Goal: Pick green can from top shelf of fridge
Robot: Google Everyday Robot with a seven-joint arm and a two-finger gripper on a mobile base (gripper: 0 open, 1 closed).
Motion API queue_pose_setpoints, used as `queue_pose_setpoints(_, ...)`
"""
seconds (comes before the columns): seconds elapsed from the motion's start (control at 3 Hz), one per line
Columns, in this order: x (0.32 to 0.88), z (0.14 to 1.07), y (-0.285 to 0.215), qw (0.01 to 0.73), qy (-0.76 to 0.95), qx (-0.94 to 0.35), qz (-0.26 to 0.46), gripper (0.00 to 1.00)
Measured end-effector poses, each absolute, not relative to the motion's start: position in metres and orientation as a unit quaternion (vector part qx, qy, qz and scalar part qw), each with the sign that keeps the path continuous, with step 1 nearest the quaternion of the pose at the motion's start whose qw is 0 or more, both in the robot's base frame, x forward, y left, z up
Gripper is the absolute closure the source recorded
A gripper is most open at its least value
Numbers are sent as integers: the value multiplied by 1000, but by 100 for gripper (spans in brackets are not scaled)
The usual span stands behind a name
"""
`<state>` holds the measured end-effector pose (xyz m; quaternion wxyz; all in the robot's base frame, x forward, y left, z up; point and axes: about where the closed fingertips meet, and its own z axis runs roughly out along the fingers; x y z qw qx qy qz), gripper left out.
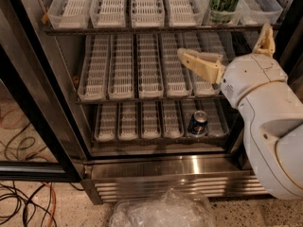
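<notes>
Since the pincer is held in front of the fridge just under the front bar of the top shelf, the grasp is judged not yet begun. Its fingers are spread wide, with nothing between them.

Risks noted:
- A finger may be caught on the front bar or on the tall wall of a clear tray if the pincer is raised without first being drawn back. The rack would then be jolted.
- The green can is tall and slim, so it is likely to be tipped or pushed deeper into its tray if one finger touches it before the other.
- Room beside the can looks tight. A widely spread finger may be blocked by the neighbouring tray wall.
- A grip taken too near the lid could let the can slip on the way out.

Position: the green can is seen standing upright in a clear tray toward the right end of the top shelf, its upper part cut off by the edge of the view. It lies above the pincer and farther into the fridge, roughly over the gap between the fingers, and apart from both. A blue can on the bottom rack, well below, is not the target.
</notes>
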<state>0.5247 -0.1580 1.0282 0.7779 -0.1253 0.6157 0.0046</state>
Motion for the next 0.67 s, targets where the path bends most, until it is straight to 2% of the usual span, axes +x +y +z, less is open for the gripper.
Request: queue_pose_setpoints(0.67,532,1035,-155,787,611,-84,15,0)
